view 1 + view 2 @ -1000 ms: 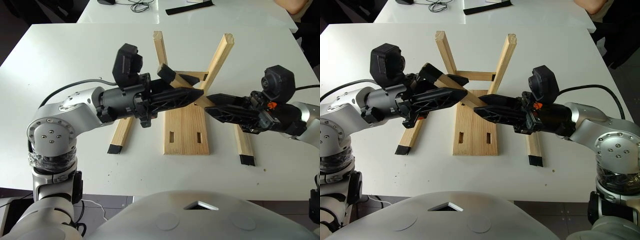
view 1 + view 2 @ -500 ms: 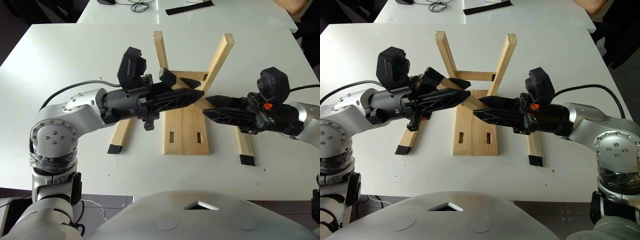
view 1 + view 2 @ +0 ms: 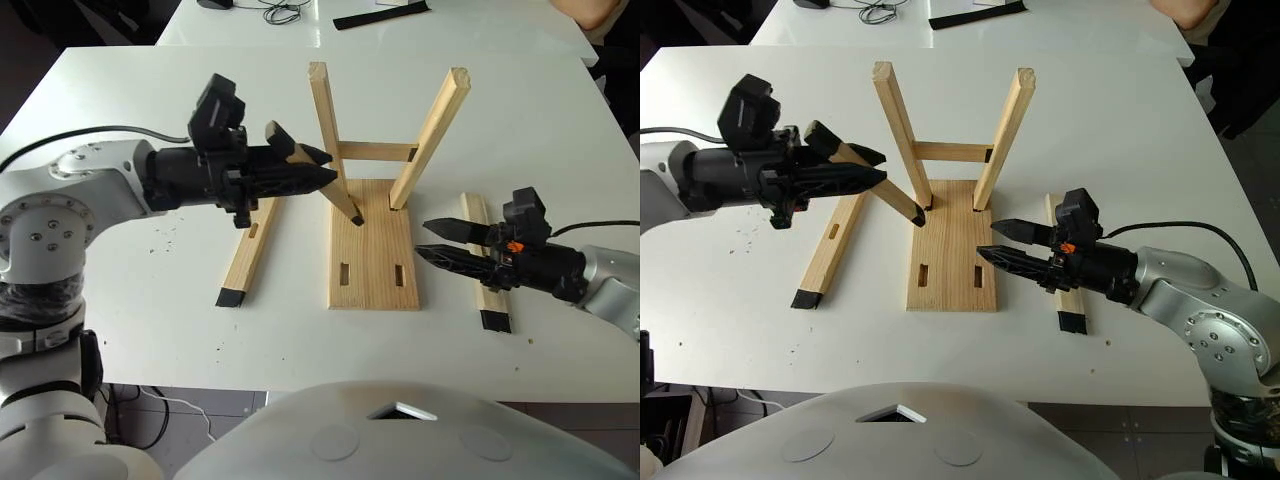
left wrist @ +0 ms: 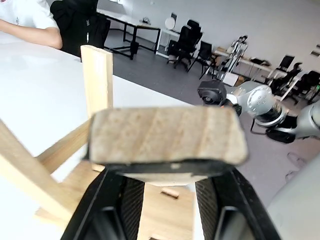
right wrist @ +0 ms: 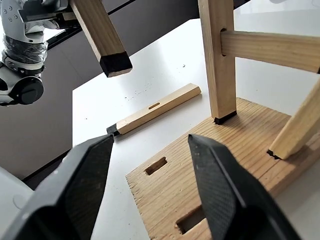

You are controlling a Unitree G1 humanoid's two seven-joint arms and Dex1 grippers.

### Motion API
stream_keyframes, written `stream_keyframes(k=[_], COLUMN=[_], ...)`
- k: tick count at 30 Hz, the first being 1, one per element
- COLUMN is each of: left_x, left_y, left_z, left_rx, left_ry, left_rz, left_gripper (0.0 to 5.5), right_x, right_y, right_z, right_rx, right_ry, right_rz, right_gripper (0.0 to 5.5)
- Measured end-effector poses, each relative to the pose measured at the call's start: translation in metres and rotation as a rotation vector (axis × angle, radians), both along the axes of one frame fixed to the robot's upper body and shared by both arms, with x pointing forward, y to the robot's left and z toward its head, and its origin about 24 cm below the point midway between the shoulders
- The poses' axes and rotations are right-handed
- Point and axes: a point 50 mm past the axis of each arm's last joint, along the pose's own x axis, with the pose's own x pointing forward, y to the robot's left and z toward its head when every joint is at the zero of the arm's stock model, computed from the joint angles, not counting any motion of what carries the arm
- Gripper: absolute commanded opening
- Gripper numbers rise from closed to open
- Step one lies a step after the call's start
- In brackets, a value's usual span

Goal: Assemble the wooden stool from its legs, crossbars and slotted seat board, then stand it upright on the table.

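The slotted seat board (image 3: 372,262) lies flat on the table. Two legs (image 3: 325,115) (image 3: 438,125), joined by a crossbar (image 3: 375,152), stand in its far end. My left gripper (image 3: 325,166) is shut on another crossbar, held slanted, its black-capped tip hanging in the air near the board's back left corner. In the left wrist view that crossbar's cut end (image 4: 165,135) sits between the fingers (image 4: 117,197). My right gripper (image 3: 422,238) is open and holds nothing, low over the table just right of the board.
One loose leg (image 3: 248,250) with a slot lies on the table left of the board. Another leg (image 3: 488,290) lies on the right, partly under my right arm. A black strip (image 3: 380,15) and cables lie on the far table.
Both arms have drawn apart from the middle. My left gripper carried the crossbar back to the left. My right gripper withdrew to the right, sank lower and now stands open.
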Motion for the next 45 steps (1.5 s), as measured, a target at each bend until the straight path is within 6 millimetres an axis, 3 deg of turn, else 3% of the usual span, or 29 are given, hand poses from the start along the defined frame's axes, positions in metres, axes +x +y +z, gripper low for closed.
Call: stream_keyframes(k=[3,8,17,25,45], left_x=[0.017,0.042,0.049,0.041,0.032], left_y=[0.017,0.046,0.088,0.097,0.101], left_z=[0.0,-0.019,-0.068,-0.086,-0.101], left_rx=[0.054,0.193,0.399,0.474,0.475], left_ry=[-0.125,-0.204,-0.369,-0.404,-0.435], left_rz=[-0.034,-0.116,-0.253,-0.324,-0.352], left_gripper=[1.3,1.3,1.3,1.3,1.3], right_x=[-0.015,-0.03,-0.033,-0.034,-0.034], right_y=[-0.002,-0.003,-0.004,-0.005,-0.004], right_z=[-0.004,-0.005,-0.013,-0.018,-0.023], right_rx=[-0.001,0.007,-0.022,-0.056,-0.093], right_ry=[-0.012,-0.038,-0.049,-0.042,-0.03], right_rz=[-0.1,-0.227,-0.311,-0.316,-0.259], right_gripper=[2.72,2.72,2.72,2.72,2.72])
